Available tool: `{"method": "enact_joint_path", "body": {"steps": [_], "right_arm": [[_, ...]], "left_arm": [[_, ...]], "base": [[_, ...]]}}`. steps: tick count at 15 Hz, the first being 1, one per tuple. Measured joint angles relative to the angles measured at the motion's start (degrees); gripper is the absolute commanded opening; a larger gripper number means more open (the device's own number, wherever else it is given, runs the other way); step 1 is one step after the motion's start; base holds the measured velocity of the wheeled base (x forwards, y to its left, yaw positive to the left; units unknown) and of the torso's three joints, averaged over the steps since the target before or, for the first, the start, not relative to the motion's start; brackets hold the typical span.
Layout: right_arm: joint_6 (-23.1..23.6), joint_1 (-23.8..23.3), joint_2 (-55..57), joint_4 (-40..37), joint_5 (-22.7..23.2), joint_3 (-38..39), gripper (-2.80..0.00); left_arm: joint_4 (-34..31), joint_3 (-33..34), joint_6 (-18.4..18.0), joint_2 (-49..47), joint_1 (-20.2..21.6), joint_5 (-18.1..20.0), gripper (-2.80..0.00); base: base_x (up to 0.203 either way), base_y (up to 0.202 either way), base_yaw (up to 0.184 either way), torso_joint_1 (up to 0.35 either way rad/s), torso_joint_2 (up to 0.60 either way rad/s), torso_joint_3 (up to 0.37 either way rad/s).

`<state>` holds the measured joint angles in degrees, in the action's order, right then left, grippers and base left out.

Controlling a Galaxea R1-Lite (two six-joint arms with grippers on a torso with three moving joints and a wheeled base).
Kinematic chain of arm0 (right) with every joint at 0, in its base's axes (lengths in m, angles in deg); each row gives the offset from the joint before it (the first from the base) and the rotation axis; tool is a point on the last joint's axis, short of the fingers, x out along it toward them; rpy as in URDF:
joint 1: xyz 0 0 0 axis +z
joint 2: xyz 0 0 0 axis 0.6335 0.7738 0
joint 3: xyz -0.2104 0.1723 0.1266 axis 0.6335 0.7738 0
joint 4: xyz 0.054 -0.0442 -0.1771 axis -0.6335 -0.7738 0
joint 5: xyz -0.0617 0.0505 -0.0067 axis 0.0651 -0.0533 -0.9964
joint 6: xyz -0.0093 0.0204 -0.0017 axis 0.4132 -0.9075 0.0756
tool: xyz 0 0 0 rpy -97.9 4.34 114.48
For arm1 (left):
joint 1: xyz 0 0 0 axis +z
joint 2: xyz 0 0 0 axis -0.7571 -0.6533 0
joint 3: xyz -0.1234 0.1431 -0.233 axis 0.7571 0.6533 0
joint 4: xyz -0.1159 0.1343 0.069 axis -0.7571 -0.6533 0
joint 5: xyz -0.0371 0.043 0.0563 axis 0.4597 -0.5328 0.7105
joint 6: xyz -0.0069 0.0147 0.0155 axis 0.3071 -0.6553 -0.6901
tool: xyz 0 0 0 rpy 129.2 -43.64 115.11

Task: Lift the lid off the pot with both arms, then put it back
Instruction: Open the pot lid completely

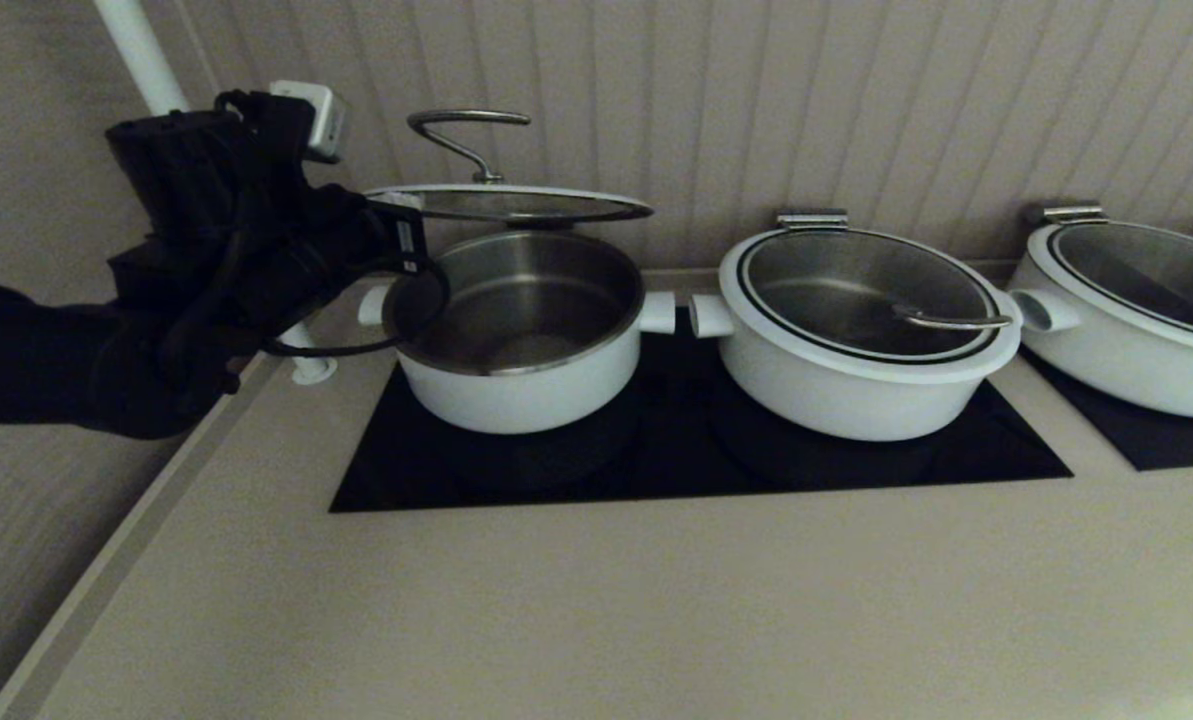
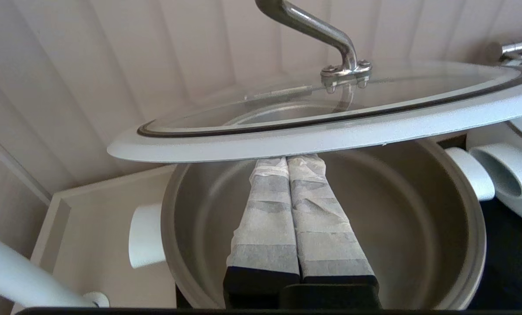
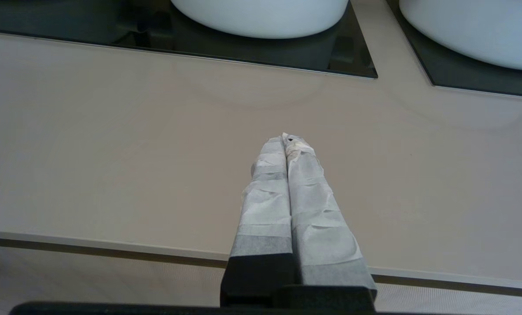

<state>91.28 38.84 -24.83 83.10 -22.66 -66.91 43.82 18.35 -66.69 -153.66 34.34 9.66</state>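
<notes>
The lid (image 1: 511,205), glass with a white rim and a wire loop handle (image 1: 466,130), is tilted up at the front over the open pot (image 1: 516,390). My left gripper (image 1: 406,240) reaches in from the left at the lid's left edge. In the left wrist view its fingers are pressed together, and the left gripper's tips (image 2: 287,158) go under the lid's white rim (image 2: 313,138), over the pot's steel bowl (image 2: 418,205). The fingers hold nothing between them. My right gripper (image 3: 287,139) is shut and empty above the counter's front part, out of the head view.
A wider white pot with its lid on (image 1: 861,330) stands right of the pot on the black cooktop (image 1: 696,460). A third pot (image 1: 1126,300) is at far right. A white pipe (image 1: 141,50) and the wall stand behind. Bare counter (image 1: 596,600) lies in front.
</notes>
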Motion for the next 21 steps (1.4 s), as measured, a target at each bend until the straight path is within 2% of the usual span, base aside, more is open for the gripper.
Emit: {"method": "enact_joint_path", "body": {"steps": [12, 16, 21], "right_arm": [[0.00, 0.00, -0.02, 0.01, -0.01, 0.00, -2.80], [0.01, -0.02, -0.02, -0.01, -0.01, 0.00, -2.80], [-0.03, -0.02, -0.02, 0.01, 0.00, 0.00, -2.80]], "left_arm": [[3.26, -5.31, -0.20, -2.32, 0.02, -0.02, -2.80], [7.23, -8.11, -0.44, -4.05, 0.00, 0.00, -2.80], [7.36, -11.06, -0.45, -5.28, -0.09, -0.02, -2.80]], "base": [[0.000, 0.000, 0.000, 0.000, 0.00, 0.000], [0.000, 0.000, 0.000, 0.000, 0.00, 0.000], [0.000, 0.000, 0.000, 0.000, 0.00, 0.000]]}}
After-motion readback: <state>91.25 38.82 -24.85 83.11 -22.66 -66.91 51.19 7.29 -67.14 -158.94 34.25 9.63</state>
